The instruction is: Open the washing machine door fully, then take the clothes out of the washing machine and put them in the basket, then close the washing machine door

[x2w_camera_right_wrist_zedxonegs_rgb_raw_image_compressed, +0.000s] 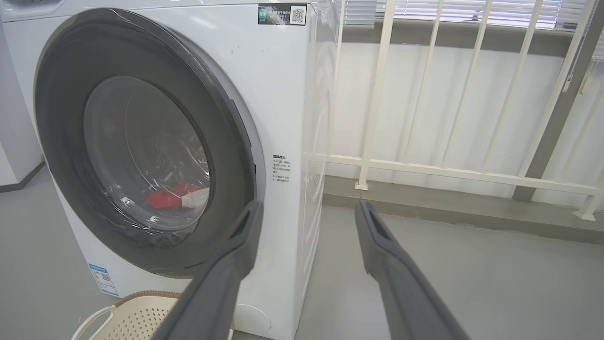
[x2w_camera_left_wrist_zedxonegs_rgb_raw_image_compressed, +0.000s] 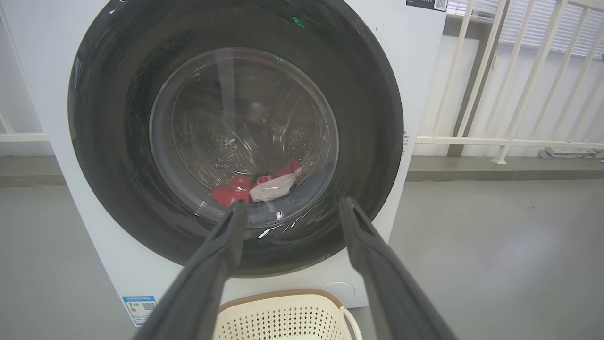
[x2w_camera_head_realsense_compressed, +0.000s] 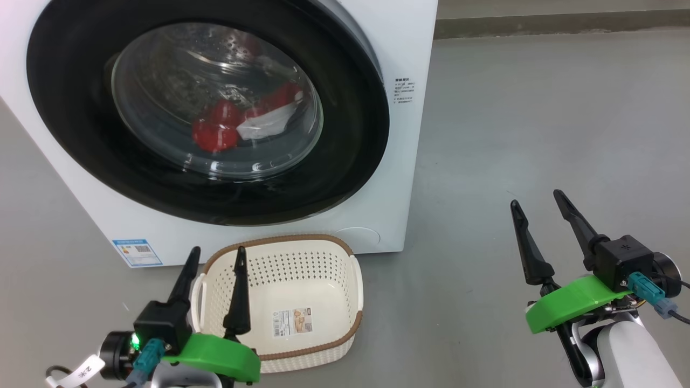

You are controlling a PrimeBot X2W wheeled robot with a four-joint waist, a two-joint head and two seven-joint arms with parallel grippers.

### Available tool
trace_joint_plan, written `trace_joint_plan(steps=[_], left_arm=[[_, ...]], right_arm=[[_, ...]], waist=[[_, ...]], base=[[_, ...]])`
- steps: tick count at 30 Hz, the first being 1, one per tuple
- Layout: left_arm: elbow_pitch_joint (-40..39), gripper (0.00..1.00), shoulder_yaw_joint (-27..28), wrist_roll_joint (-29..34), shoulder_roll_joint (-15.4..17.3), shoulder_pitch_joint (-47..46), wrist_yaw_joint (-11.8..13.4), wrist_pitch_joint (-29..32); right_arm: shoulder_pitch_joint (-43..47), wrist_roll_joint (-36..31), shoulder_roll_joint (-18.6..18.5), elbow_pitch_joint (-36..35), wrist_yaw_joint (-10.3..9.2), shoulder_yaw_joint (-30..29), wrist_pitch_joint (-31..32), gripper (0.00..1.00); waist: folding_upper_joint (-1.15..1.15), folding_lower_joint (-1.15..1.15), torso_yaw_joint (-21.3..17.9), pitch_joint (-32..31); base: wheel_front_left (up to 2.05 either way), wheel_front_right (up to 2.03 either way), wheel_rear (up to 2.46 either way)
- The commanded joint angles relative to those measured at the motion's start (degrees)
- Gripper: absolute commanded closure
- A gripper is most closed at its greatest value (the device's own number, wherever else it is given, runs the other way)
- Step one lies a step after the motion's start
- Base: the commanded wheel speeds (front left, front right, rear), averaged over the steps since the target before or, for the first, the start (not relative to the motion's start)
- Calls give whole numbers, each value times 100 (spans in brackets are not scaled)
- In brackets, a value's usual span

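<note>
**Door's right rim lay closest to the right claw**

The door (x2w_camera_head_realsense_compressed: 350,124) sat shut or nearly so on the washer (x2w_camera_head_realsense_compressed: 409,43). It lay up and left of the right claw (x2w_camera_head_realsense_compressed: 536,198), which hung over the floor off the washer's right corner, fingers spread wide and empty. A seam showed along the door's right rim, so I judged that the pull side and the right arm the better placed. The left claw (x2w_camera_head_realsense_compressed: 218,249), also wide and empty, hovered over the basket (x2w_camera_head_realsense_compressed: 323,240), below the door's middle. The clothes (x2w_camera_head_realsense_compressed: 215,132) lay behind the glass.
</note>
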Motion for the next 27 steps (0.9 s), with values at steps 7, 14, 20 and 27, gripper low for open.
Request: trace_joint_plan(steps=[7,14,20,27], left_arm=[[-206,0,201,-39,150,-139,85,9],[-277,0,149,-45,161,-141,100,35],[-363,0,89,-39,156,-170,97,20],[-516,0,18,-30,121,-206,92,-34]], right_arm=[[-251,-40,9,-133,2,118,11,0],[-256,9,9,-155,2,105,-9,0],[-286,58,9,-173,2,79,-23,0],[-362,165,9,-165,2,32,-26,6]], waist=[[0,0,-7,-3],[0,0,10,84],[0,0,49,211],[0,0,115,378]], base=[[0,0,0],[0,0,0],[0,0,0],[0,0,0]])
